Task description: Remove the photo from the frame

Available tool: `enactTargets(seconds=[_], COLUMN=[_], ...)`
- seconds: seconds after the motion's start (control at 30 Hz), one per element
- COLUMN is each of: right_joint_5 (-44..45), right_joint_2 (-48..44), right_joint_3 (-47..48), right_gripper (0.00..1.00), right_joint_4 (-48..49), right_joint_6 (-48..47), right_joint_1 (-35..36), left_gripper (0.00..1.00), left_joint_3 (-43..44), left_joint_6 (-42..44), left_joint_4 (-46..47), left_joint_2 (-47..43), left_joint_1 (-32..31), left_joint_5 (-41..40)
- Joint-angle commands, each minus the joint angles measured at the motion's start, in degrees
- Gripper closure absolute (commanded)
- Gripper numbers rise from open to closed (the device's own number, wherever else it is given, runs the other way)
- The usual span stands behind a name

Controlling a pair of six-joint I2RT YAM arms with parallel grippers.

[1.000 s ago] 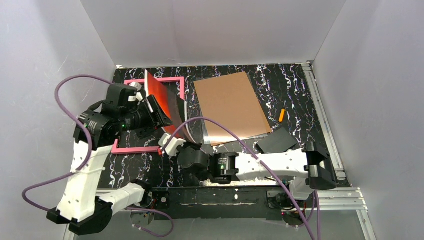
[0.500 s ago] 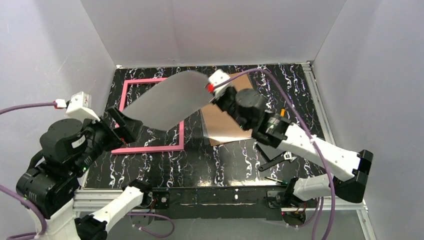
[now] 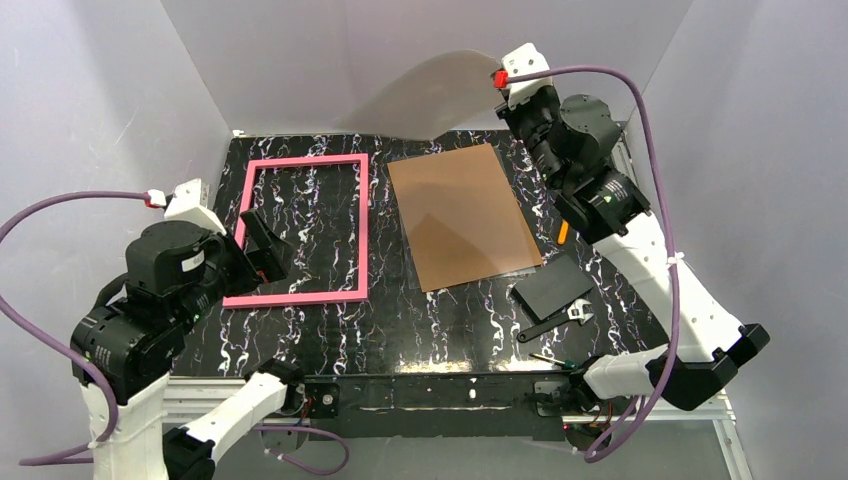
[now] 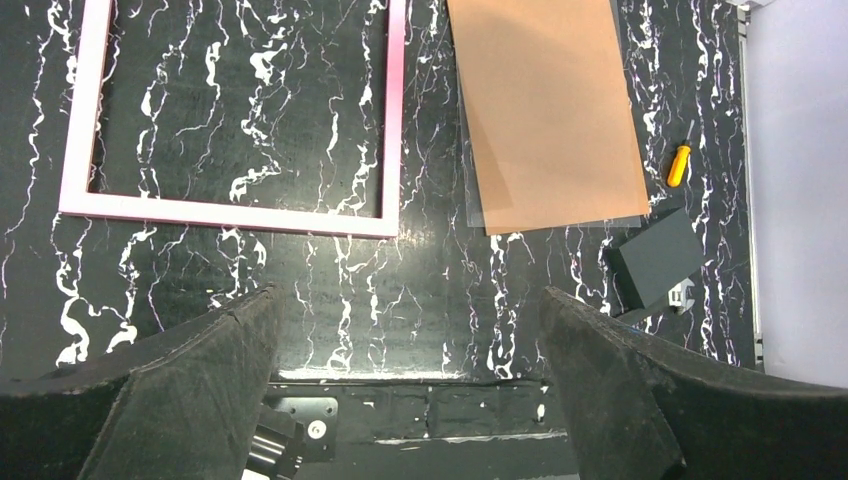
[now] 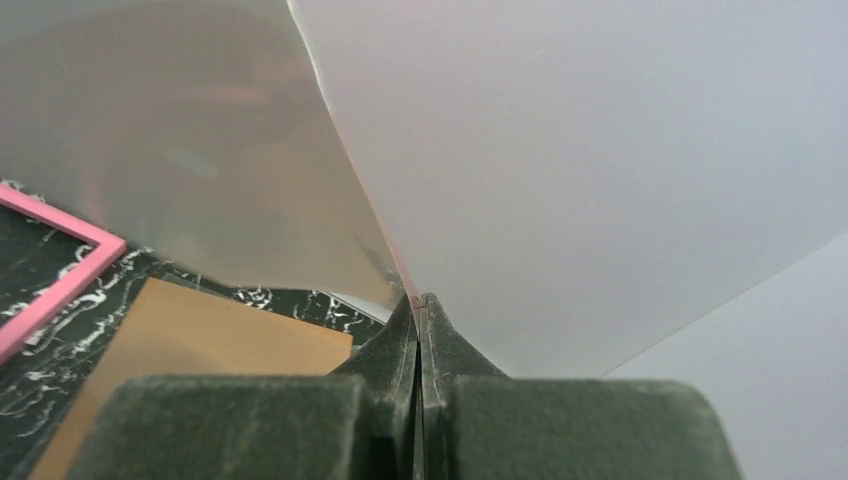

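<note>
Right wrist view: right tool (image 5: 420,300) clamps the curved, pale-backed photo (image 3: 430,90); left tool (image 4: 408,295) gapes apart.

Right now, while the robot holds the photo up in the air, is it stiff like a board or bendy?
Probably bendy: the photo curves in the right wrist view, pinched by one edge in the right gripper. Probably light too, since that thin pinch holds the whole sheet aloft. It could flap or crease if swung fast.

My left arm (image 3: 150,330) and right arm (image 3: 650,270) wear white shells over black motor housings, trail purple cables (image 3: 90,197), and the left tool (image 4: 408,300) has coarse black fingers (image 4: 640,390)
</note>
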Motion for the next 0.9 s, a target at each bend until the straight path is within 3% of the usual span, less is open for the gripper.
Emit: enactTargets(seconds=[0.0,0.17,0.3,0.4,0.77,0.8,0.83,0.87], right_joint_5=[1.41,-0.75,-0.6,-0.48,5.81,6.16,6.49,7.39], right_joint_2=[0.37,-1.91,-1.94,1.72,20.94,22.08,23.05,23.85], right_joint_3=[0.06,-16.01,-32.7,-39.3,-40.63,-40.14,-40.02,-40.05], right_gripper=[0.99,0.99,0.99,0.99,0.99,0.77,0.99,0.99], right_joint_4=[0.34,1.18,11.87,17.26,23.16,22.41,21.76,21.64], right_joint_6=[-8.23,-9.7,-16.64,-18.27,-18.3,-17.82,-17.37,-17.32], right_joint_1=[0.0,1.41,5.16,8.17,16.03,16.07,16.06,16.04], left_gripper=[0.02,0.02,0.02,0.02,0.02,0.02,0.02,0.02], left_joint_3=[-1.95,-4.45,-6.29,-7.71,-9.75,-9.75,-9.67,-9.49], left_joint_6=[0.23,-0.74,-1.65,-2.14,-2.78,-2.64,-2.46,-2.31], left_joint_4=[1.17,2.1,2.08,2.29,1.8,1.67,1.38,1.16], left_joint_2=[0.18,-0.39,-0.98,-1.47,-2.82,-2.9,-2.96,-3.05], left_joint_1=[0.11,0.12,0.17,0.16,0.05,0.13,0.12,0.16], left_joint_5=[0.65,2.21,3.72,4.39,6.05,6.03,6.01,5.94])
